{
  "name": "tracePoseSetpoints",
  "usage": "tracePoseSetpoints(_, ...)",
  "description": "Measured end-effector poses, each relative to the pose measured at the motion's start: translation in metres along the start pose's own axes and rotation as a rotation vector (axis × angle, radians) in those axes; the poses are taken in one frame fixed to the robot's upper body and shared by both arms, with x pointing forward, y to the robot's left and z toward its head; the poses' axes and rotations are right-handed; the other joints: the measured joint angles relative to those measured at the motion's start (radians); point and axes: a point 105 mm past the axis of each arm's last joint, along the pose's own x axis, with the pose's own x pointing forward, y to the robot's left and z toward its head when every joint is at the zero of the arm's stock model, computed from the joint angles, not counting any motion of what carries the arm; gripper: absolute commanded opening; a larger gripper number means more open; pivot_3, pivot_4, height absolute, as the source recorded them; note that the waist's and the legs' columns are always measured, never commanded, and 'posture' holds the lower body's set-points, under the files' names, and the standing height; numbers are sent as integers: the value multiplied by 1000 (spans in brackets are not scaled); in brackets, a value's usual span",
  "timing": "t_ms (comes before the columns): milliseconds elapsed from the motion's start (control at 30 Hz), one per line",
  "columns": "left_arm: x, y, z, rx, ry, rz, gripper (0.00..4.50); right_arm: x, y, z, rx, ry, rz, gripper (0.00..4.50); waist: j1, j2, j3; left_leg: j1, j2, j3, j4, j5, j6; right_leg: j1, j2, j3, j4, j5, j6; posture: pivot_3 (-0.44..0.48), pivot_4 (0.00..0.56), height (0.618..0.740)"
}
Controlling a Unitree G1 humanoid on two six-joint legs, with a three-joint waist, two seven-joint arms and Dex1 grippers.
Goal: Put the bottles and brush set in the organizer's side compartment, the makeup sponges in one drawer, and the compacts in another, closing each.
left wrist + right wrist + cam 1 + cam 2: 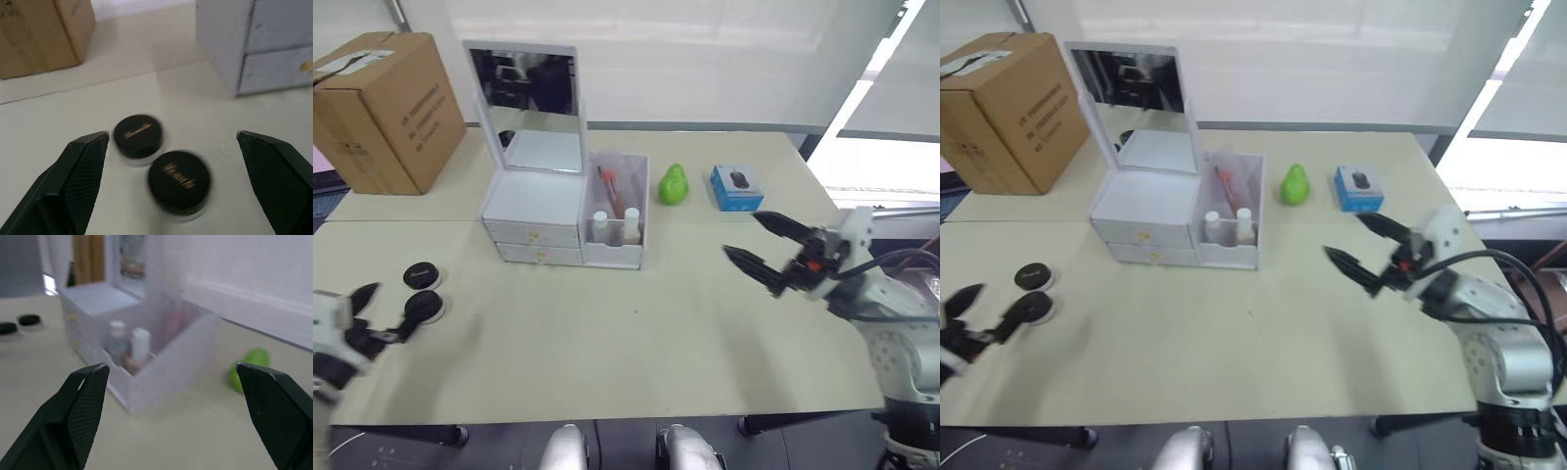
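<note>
Bottles (616, 226) and brushes (608, 190) already fill the organizer (530, 207); two compacts (423, 291) remain at its eight o'clock, both grippers (369, 311) (767, 251) spread, empty.

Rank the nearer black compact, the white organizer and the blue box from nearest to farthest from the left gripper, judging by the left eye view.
1. Nearer black compact, just ahead of the left gripper.
2. White organizer, mid-table.
3. Blue box, far right side.

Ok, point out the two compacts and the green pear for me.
Near compact (179, 179), left wrist view, on its black lid.
Far compact (139, 134), left wrist view, on its black lid.
Green pear (674, 185), left eye view, on its rounded body.
</note>
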Motion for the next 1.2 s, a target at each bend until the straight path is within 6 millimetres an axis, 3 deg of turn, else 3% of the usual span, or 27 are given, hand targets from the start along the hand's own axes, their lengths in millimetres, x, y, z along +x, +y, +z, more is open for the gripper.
tracePoseSetpoints(167, 19, -44, -11, -87, -71, 70, 4494, 37, 39, 9, 43, -29, 225, 4500, 16, -5, -3, -2, -2, 0, 4, 0, 0, 0, -1, 1, 0, 1, -2, 0, 150, 722)
tracePoseSetpoints(333, 52, -98, -18, -69, -91, 34, 4494, 54, 56, 16, 33, -53, 313, 4500, 20, -6, -6, -2, -5, -2, 6, 0, 1, 0, 1, 4, 0, 3, 0, 0, 150, 722)
tracePoseSetpoints(467, 79, -107, -16, -52, -110, 74, 4494, 56, 61, 14, 33, -42, 336, 4500, 16, -6, -6, -1, -5, -3, 6, 1, 1, 0, 3, 7, 0, 4, 2, 0, 150, 722)
tracePoseSetpoints(633, 101, -119, -35, -56, -58, 55, 4494, 59, 65, 7, 23, -10, 342, 4500, 7, -5, -7, -1, -5, -5, 7, 1, 1, 0, 5, 8, 0, 5, 4, 0, 150, 722)
tracePoseSetpoints(800, 110, -127, -49, -52, -18, 27, 4494, 57, 65, 5, 27, -3, 327, 4500, 3, -5, -7, -1, -5, -6, 7, 1, 1, -1, 6, 8, 0, 6, 5, 0, 150, 722)
tracePoseSetpoints(1100, 123, -128, -49, -44, -40, 11, 4494, 56, 67, 5, 25, 2, 306, 4500, 3, -5, -7, -1, -5, -6, 7, 1, 1, -1, 6, 8, 0, 6, 5, 0, 150, 722)
tracePoseSetpoints(1200, 127, -129, -46, -47, -54, 8, 3876, 56, 67, 3, 31, 9, 299, 4500, 1, -5, -7, -1, -5, -6, 7, 1, 1, -1, 6, 8, 0, 6, 5, 0, 150, 722)
